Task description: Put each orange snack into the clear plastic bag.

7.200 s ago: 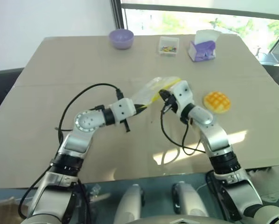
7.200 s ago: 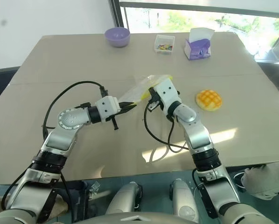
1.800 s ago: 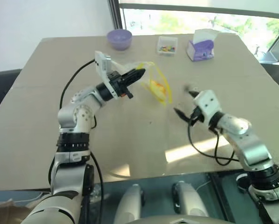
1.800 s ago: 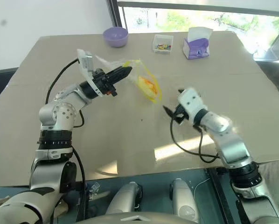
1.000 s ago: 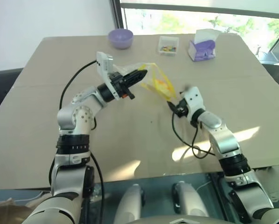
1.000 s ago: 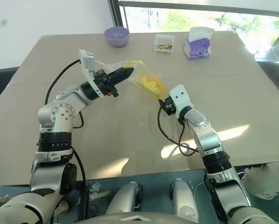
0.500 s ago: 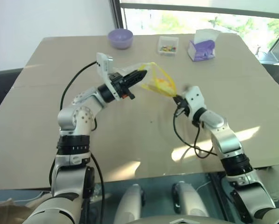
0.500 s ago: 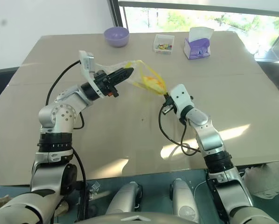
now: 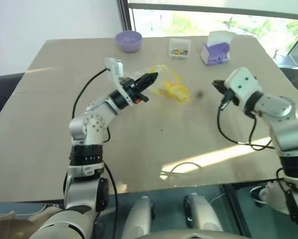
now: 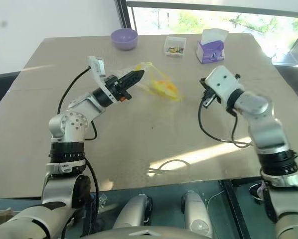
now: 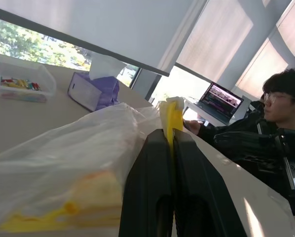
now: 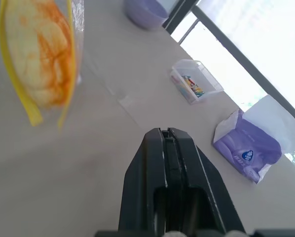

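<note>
Hanging clear plastic bag (image 9: 166,84), orange snack (image 12: 41,61) inside

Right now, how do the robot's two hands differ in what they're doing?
The left gripper has its fingers pinched on the yellow zip edge of the clear plastic bag, holding it up above the table with an orange snack inside. The right gripper holds nothing and sits off to the side, apart from the bag. Both have their black fingers closed.
</note>
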